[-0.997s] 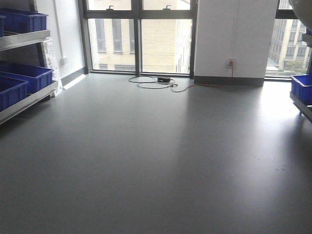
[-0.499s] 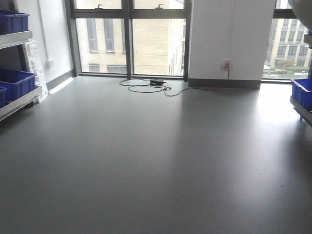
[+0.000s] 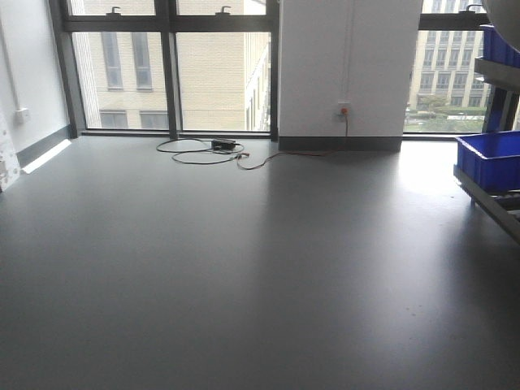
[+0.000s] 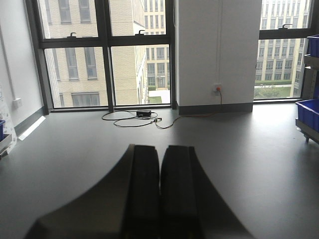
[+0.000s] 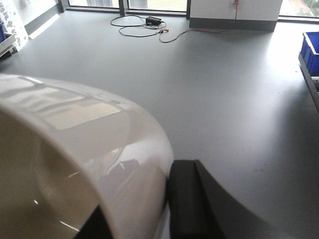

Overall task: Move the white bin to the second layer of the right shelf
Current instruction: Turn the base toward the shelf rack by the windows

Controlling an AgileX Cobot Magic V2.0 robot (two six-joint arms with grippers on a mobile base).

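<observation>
White bin (image 5: 75, 149): fills the lower left of the right wrist view, interior partly visible, grey floor (image 5: 224, 74) beyond it. It is held at the rim by the right gripper (image 5: 142, 199), jaws clamped across the wall, one finger (image 5: 187, 199) outside and the other inside.

Left gripper (image 4: 160, 149): jaws pressed together with nothing between them, pointing toward the windows (image 4: 139, 74).

Right shelf (image 3: 487, 195): at the right edge of the front view, a blue crate (image 3: 487, 158) on a lower level. Another blue crate is on the level above. Which level is the second cannot be told.

Cable (image 3: 203, 150): loose on the floor by the windows.
</observation>
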